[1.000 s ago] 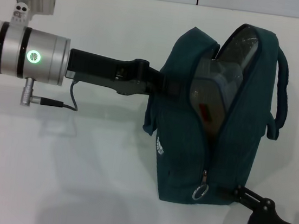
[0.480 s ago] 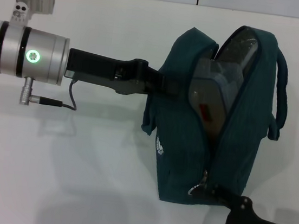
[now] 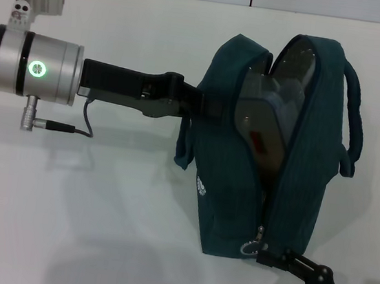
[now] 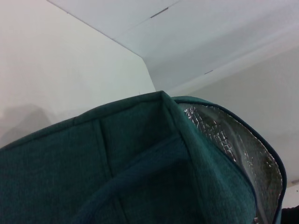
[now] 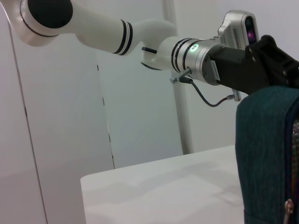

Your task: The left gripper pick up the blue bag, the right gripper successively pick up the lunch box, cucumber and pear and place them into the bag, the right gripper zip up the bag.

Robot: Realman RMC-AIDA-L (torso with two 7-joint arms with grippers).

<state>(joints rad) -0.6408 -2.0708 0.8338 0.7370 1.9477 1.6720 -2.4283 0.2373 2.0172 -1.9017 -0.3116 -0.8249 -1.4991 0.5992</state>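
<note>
One blue bag [image 3: 272,152] stands unzipped on your table [image 3: 100,193], lunch box [image 3: 265,120] inside. The left gripper [image 3: 204,108] clamps its side; the right gripper [image 3: 273,256] is open beside the zipper pull [image 3: 252,246]. Only the left wrist view shows foil lining [image 4: 233,140].

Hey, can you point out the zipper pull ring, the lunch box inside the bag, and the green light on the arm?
zipper pull ring [image 3: 251,247], head view, on the metal ring at the bag's lower end.
lunch box [image 3: 260,123], head view, on its clear wall showing through the opening.
green light [image 3: 38,68], head view, on the lit ring.
</note>
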